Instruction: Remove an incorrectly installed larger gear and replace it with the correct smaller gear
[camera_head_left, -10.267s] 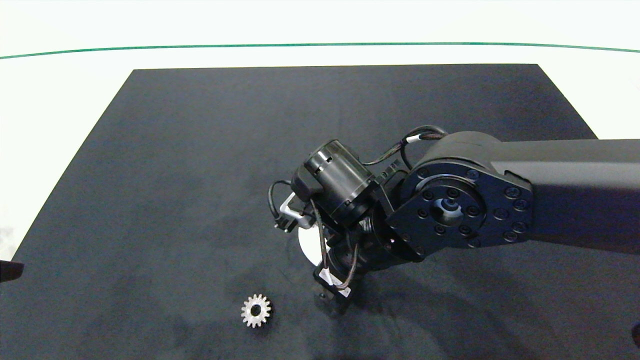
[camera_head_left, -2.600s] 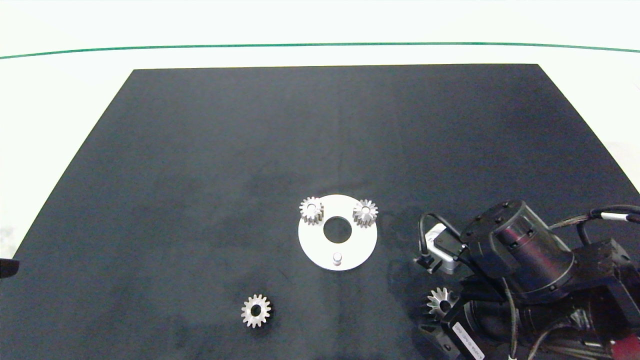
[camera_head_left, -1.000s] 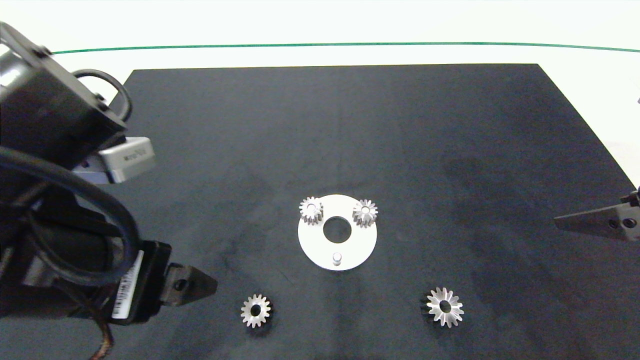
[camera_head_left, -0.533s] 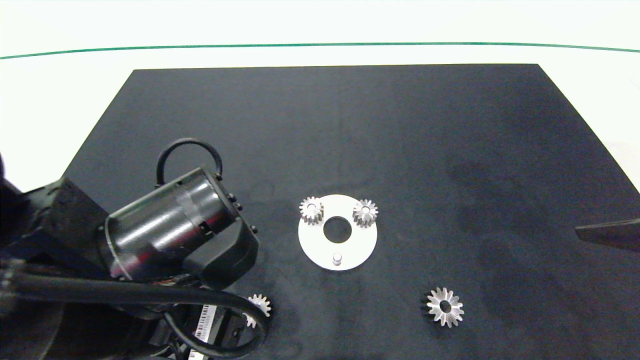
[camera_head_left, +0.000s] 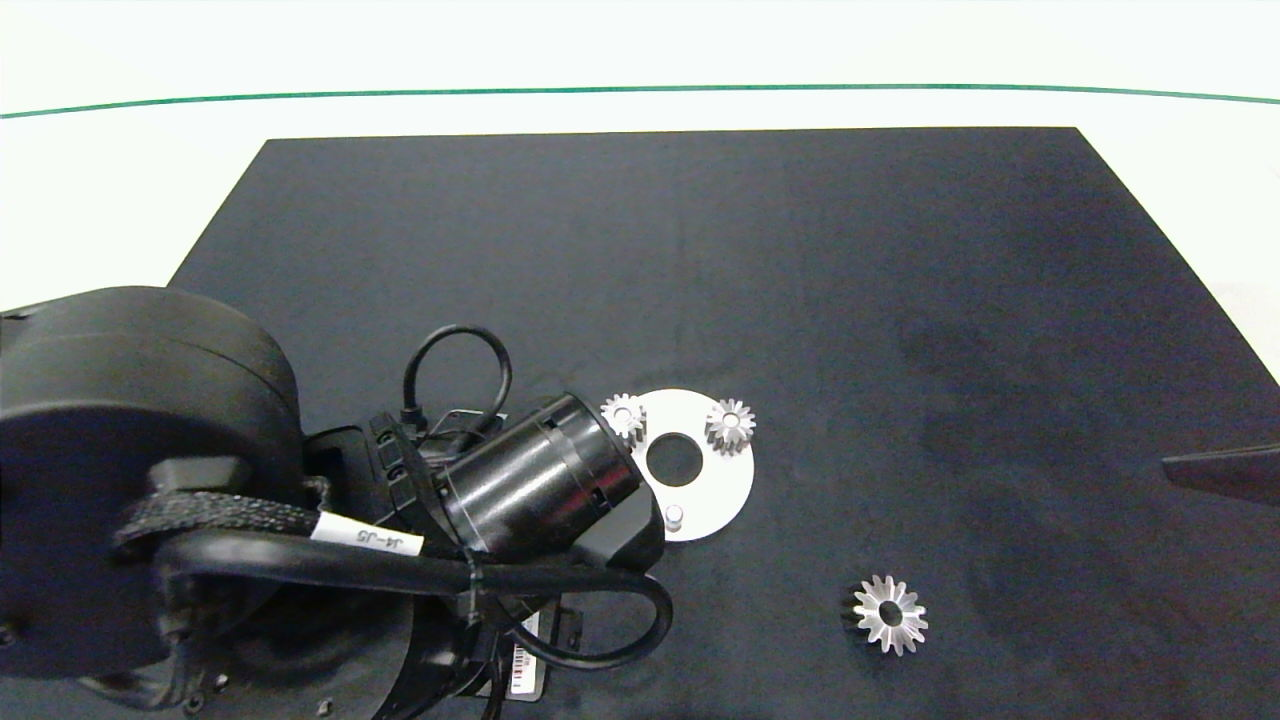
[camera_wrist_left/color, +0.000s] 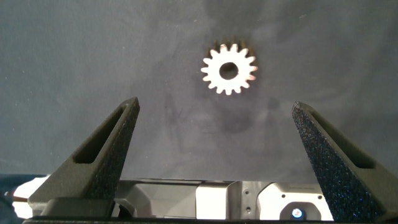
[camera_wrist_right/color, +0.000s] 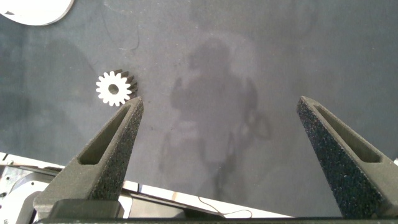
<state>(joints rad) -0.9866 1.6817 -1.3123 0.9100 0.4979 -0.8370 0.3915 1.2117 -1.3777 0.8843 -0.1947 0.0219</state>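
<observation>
Now the left gripper (camera_wrist_left/color: 214, 134) has swung in over the smaller gear (camera_wrist_left/color: 229, 69), fingers wide, ready to descend. The larger gear (camera_head_left: 888, 614) lies discarded at four o'clock from the white disc (camera_head_left: 715, 495), the right gripper (camera_wrist_right/color: 217, 134) wide, withdrawn.

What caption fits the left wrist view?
Open left gripper hovering over the smaller gear on the black mat.

I see open mat (camera_head_left: 700, 250) on the far side; my left arm (camera_head_left: 300, 520) blocks the near-left, crowding the white disc (camera_head_left: 715, 490) and its gears.
</observation>
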